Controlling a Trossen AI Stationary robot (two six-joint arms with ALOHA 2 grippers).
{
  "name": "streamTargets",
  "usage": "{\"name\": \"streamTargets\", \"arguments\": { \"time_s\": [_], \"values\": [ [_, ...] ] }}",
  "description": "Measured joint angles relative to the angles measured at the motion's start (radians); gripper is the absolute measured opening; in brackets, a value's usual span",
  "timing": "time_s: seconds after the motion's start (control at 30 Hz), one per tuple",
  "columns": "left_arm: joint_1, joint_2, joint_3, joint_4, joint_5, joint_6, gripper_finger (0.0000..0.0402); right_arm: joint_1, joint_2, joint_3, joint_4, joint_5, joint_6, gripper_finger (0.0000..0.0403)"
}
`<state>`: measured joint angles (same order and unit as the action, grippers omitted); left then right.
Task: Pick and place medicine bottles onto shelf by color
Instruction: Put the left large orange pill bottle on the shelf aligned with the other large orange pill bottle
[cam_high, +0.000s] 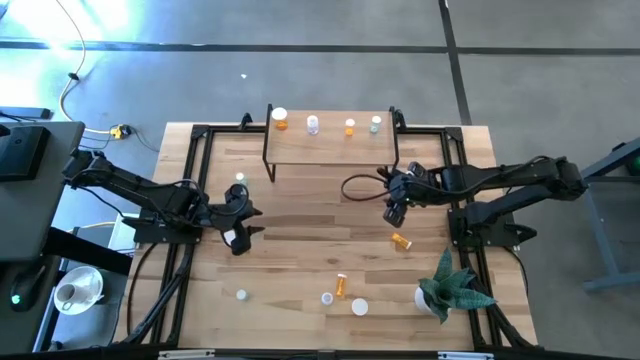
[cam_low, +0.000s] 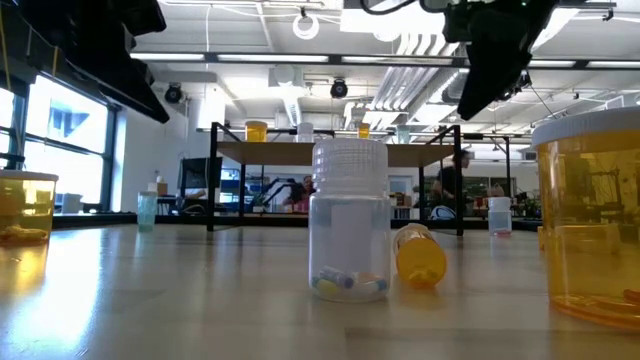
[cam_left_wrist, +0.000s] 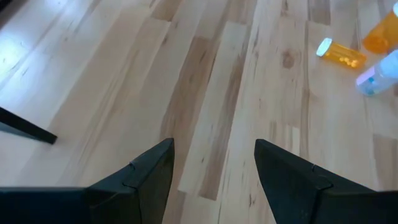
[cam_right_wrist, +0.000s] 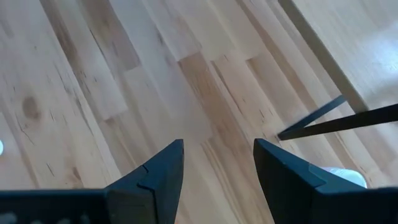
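Orange bottle (cam_high: 401, 241) seemingly just beside right gripper (cam_high: 394, 215)

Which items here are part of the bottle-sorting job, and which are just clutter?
Job items:
- shelf
- four bottles on it, e.g. orange bottle
- loose orange bottle lying on the table
- open left gripper and right gripper

Clutter:
- potted plant

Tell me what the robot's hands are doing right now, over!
Left gripper open, empty, above bare table. Right gripper open, empty, near shelf. Four bottles on shelf; orange bottle lying near right gripper. Nothing blocking.
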<state>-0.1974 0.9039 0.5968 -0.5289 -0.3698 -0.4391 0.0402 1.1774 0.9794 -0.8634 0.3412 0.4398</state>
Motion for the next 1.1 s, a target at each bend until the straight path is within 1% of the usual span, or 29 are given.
{"name": "streamTargets", "arguments": {
  "time_s": [0.37, 0.57, 0.67, 0.87, 1.0, 1.1],
  "values": [
    [0.000, 0.000, 0.000, -0.027, -0.001, -0.058, 0.0213, 0.000, 0.000, 0.000, 0.027, 0.008, -0.002, 0.0185],
    [0.000, 0.000, 0.000, -0.036, -0.052, -0.058, 0.0213, 0.000, 0.000, 0.000, 0.027, 0.008, -0.002, 0.0185],
    [0.000, 0.000, 0.000, -0.039, -0.051, -0.057, 0.0214, 0.000, 0.001, 0.000, 0.027, 0.008, -0.002, 0.0185],
    [0.004, 0.000, 0.000, -0.106, 0.045, -0.034, 0.0233, 0.000, 0.001, 0.000, 0.028, 0.008, -0.002, 0.0185],
    [0.033, 0.000, 0.000, -0.143, 0.228, -0.002, 0.0251, 0.000, 0.001, -0.001, 0.037, 0.008, -0.002, 0.0185],
    [0.040, 0.000, 0.000, -0.141, 0.290, -0.002, 0.0254, 0.000, 0.001, -0.001, 0.045, 0.008, -0.003, 0.0185]
  ]
}}
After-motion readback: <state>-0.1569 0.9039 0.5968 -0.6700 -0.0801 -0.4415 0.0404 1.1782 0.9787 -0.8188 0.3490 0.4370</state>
